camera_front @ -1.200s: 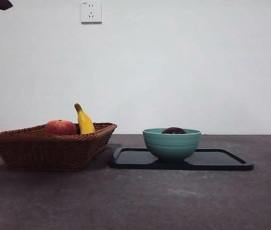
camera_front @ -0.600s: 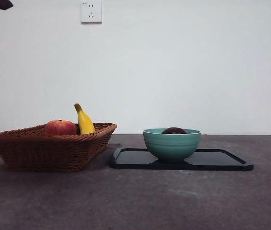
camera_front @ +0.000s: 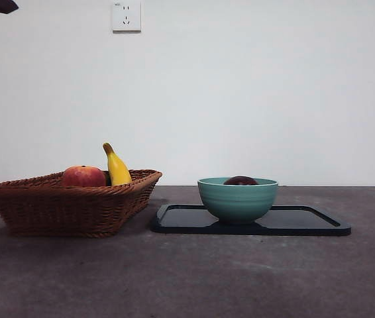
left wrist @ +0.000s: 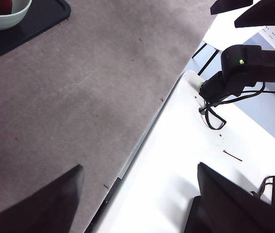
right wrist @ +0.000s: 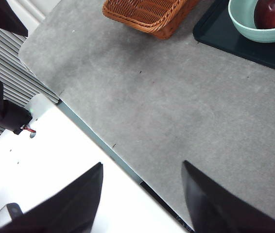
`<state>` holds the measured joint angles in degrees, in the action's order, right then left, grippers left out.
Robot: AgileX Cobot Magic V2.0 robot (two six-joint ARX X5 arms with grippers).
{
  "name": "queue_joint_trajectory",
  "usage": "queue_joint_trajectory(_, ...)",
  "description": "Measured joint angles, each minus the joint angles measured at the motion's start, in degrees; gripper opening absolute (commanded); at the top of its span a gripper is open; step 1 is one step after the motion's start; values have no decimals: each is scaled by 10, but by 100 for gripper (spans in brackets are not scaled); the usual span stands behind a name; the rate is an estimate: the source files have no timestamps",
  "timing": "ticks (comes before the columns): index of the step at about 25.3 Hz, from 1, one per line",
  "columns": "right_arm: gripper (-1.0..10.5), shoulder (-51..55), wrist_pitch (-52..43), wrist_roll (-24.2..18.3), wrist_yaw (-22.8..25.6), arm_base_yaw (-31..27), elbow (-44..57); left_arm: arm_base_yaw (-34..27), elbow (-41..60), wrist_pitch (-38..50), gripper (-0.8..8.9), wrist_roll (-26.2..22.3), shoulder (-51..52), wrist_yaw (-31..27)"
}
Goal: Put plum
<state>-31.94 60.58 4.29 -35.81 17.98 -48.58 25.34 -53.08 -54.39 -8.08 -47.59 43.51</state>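
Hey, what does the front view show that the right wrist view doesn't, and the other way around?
Only the front view shows the banana and the red-orange fruit in the basket, plus the wall outlet. Only the right wrist view shows the right gripper with its fingers apart, held over the near table edge, and the white platform beyond it. Both show the basket, the black tray, and the plum sitting in the green bowl on that tray.

Lab-style robot test bench: bare white wall [camera_front: 254,93], wall socket [camera_front: 126,16], grey tabletop [camera_front: 194,278], white rig base [left wrist: 176,160] with cables.
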Motion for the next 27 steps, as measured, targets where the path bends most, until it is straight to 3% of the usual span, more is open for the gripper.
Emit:
queue_joint_trajectory(9,257,0,0,0,0,0,0,0,0,45,369,4,0,0)
queue_joint_trajectory(14,257,0,0,0,0,0,0,2,0,109,371,35,-6,-19)
queue_joint_trajectory(20,256,0,0,0,-3,0,0,39,-3,222,371,91,-78,-67)
queue_joint_trajectory(27,256,0,0,0,-16,0,0,96,-88,276,371,103,-223,-158)
